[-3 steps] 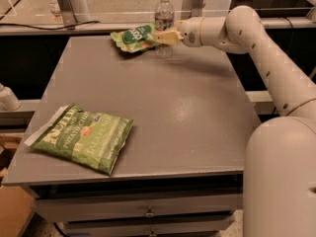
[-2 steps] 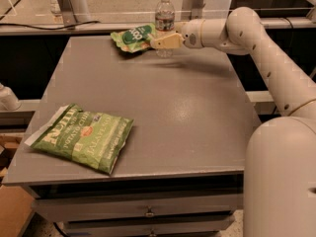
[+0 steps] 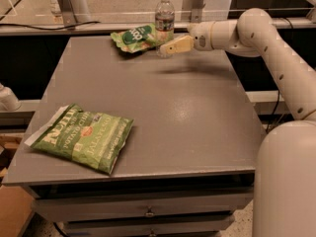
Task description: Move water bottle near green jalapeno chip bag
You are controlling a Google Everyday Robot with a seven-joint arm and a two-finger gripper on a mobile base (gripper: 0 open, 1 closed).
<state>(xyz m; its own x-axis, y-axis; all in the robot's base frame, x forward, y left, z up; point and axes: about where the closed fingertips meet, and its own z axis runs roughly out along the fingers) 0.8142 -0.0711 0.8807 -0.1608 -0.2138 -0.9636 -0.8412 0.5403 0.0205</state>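
The water bottle (image 3: pixel 164 17), clear with a white cap and a dark label band, stands upright at the table's far edge. The green jalapeno chip bag (image 3: pixel 134 37), small and light green with a dark round logo, lies just left of it, touching or nearly touching its base. My gripper (image 3: pixel 172 46) reaches in from the right on the white arm (image 3: pixel 256 33). It hovers just in front of and to the right of the bottle's base, low over the table. I cannot tell whether it touches the bottle.
A larger flat green bag lettered "JALAPENO" (image 3: pixel 84 137) lies at the front left of the grey table (image 3: pixel 187 117). The robot's white body (image 3: pixel 286 181) stands at the table's right front corner. A rail runs behind the far edge.
The gripper has moved slightly down and toward the front, away from the bottle's label. The bottle and both bags have stayed in place.
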